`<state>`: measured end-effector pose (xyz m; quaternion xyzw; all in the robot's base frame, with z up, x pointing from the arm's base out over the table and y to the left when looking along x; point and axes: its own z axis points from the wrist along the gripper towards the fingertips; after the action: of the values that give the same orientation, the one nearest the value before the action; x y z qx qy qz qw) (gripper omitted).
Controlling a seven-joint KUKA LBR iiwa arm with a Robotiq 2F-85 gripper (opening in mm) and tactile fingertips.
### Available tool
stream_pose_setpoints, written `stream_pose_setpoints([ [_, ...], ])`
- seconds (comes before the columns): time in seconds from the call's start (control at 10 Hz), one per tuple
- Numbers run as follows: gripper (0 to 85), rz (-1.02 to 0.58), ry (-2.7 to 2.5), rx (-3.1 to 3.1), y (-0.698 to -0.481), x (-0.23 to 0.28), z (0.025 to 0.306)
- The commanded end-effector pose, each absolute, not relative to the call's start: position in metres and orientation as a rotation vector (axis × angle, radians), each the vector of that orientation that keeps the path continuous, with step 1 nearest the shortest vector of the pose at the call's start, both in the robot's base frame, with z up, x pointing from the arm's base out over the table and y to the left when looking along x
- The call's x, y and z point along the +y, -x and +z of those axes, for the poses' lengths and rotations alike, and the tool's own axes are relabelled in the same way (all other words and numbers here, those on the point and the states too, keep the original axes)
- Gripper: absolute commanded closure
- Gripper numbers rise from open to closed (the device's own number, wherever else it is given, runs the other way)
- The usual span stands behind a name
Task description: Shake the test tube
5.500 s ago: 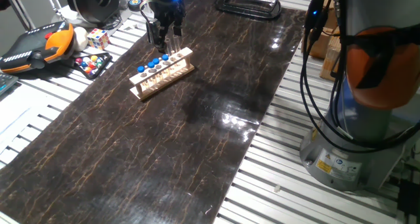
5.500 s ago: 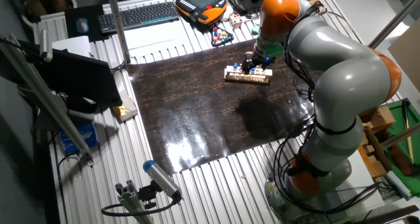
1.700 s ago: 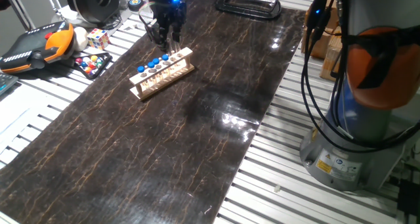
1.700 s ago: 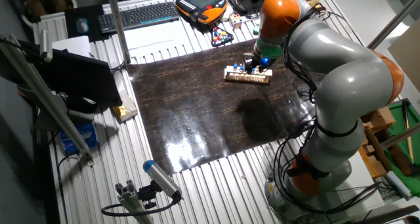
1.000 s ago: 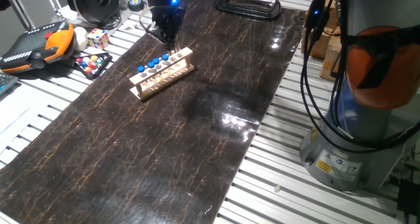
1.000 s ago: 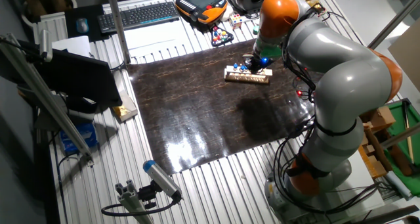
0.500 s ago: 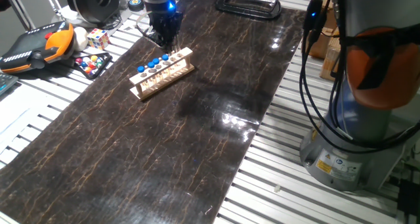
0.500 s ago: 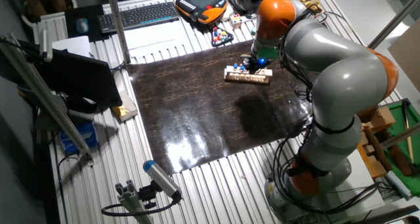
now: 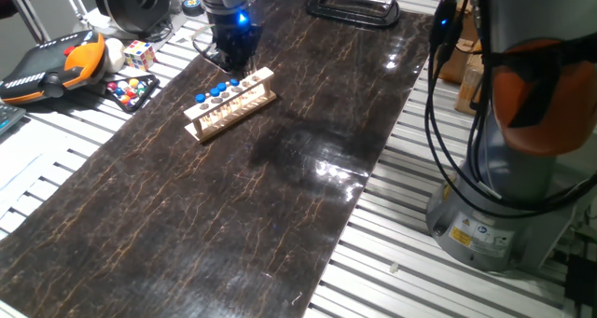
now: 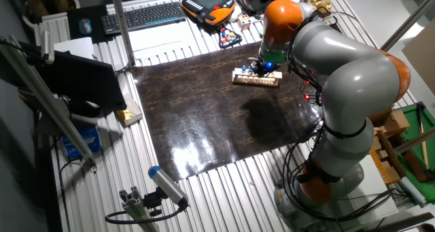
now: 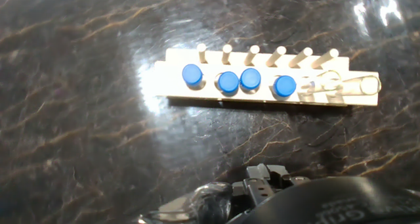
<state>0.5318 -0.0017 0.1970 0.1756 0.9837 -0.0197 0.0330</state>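
Observation:
A wooden rack (image 9: 230, 104) stands on the dark mat, also seen in the other fixed view (image 10: 257, 78). In the hand view the rack (image 11: 170, 86) carries several blue-capped tubes (image 11: 228, 82) in a row, and its right-hand holes hold clear, uncapped tubes. My gripper (image 9: 234, 55) hangs just above and behind the rack's far end (image 10: 261, 65) with its fingers together. At the bottom edge of the hand view the gripper (image 11: 266, 181) looks shut. The fixed views show no tube in the fingers.
A black clamp (image 9: 353, 5) lies at the mat's far end. Left of the mat are a Rubik's cube (image 9: 138, 54), a tray of coloured balls (image 9: 130, 91) and an orange teach pendant (image 9: 56, 64). The arm's base (image 9: 499, 229) stands at the right.
The fingers stood open over the rack's end, then came together. The hand has since moved down.

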Motion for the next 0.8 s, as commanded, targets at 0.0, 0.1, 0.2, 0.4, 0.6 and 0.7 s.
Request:
stream_pose_setpoints([
  [0.0, 84.3, -0.069, -0.683, 2.992, -0.532, -0.002, 0.193],
  [0.1, 84.3, -0.085, -0.754, 2.960, -0.534, -0.003, 0.188],
  [0.2, 84.3, -0.117, -0.817, 2.939, -0.536, -0.003, 0.185],
  [0.4, 84.3, -0.129, -0.925, 2.913, -0.540, -0.003, 0.179],
  [0.6, 84.3, -0.104, -1.073, 2.899, -0.540, -0.002, 0.178],
  [0.7, 84.3, -0.064, -1.165, 2.890, -0.540, -0.002, 0.178],
])
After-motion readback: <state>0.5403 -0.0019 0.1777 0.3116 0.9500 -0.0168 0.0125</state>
